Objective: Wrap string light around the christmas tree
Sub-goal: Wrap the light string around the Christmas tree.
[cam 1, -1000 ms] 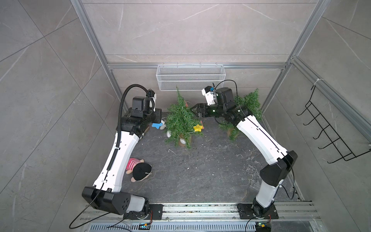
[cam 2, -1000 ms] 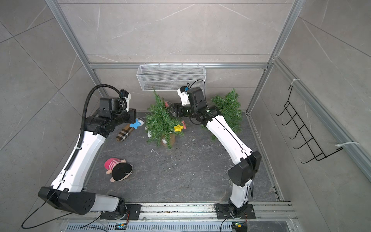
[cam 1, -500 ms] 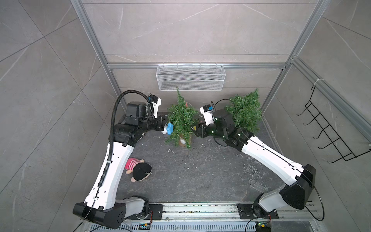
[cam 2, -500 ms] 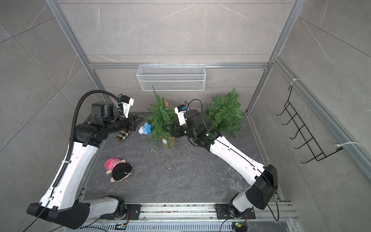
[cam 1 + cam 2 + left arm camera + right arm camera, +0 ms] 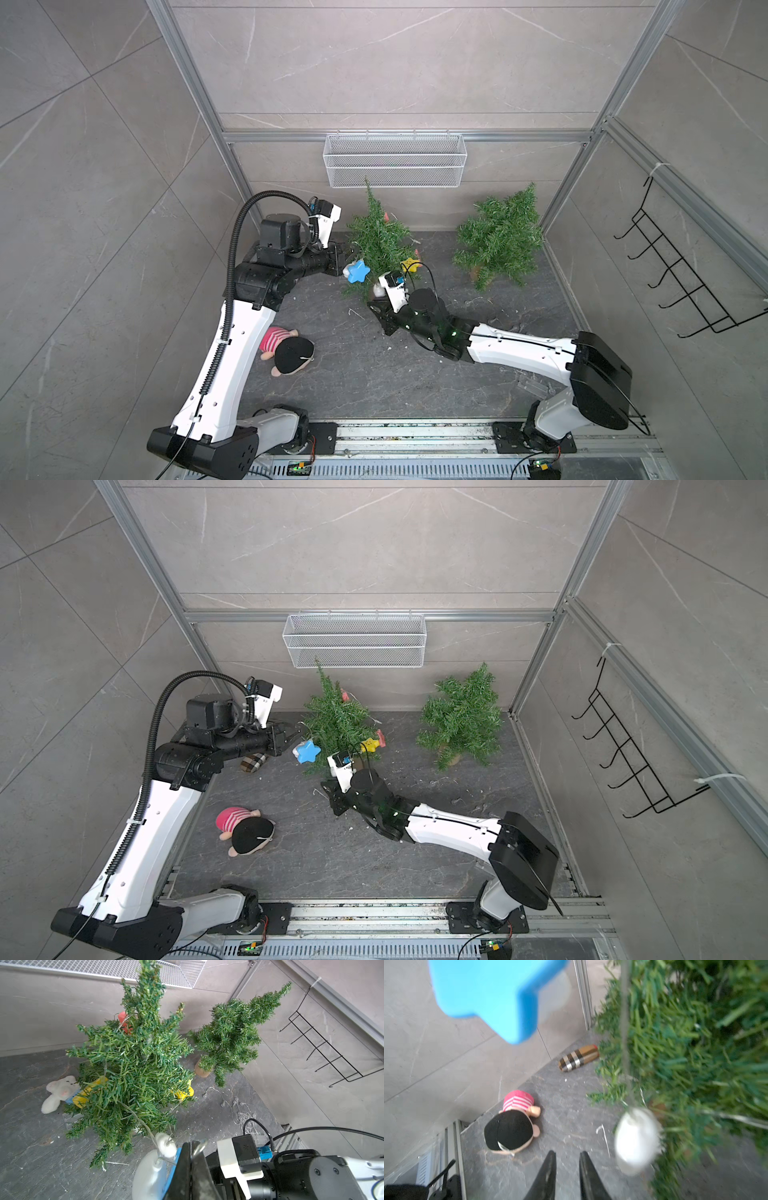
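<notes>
Robot lab: aluminium frame (image 5: 270, 136), base rail (image 5: 415, 432)

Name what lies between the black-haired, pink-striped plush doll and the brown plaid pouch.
Only bare grey stone floor separates the plush doll and the plaid pouch; the right wrist view shows it.

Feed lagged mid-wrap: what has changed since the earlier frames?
Right hand pulled back from high beside the christmas tree to low in front of it, jaws narrowing, empty. Left hand brought the string light and blue star closer to it. Doll, second tree unmoved.
</notes>
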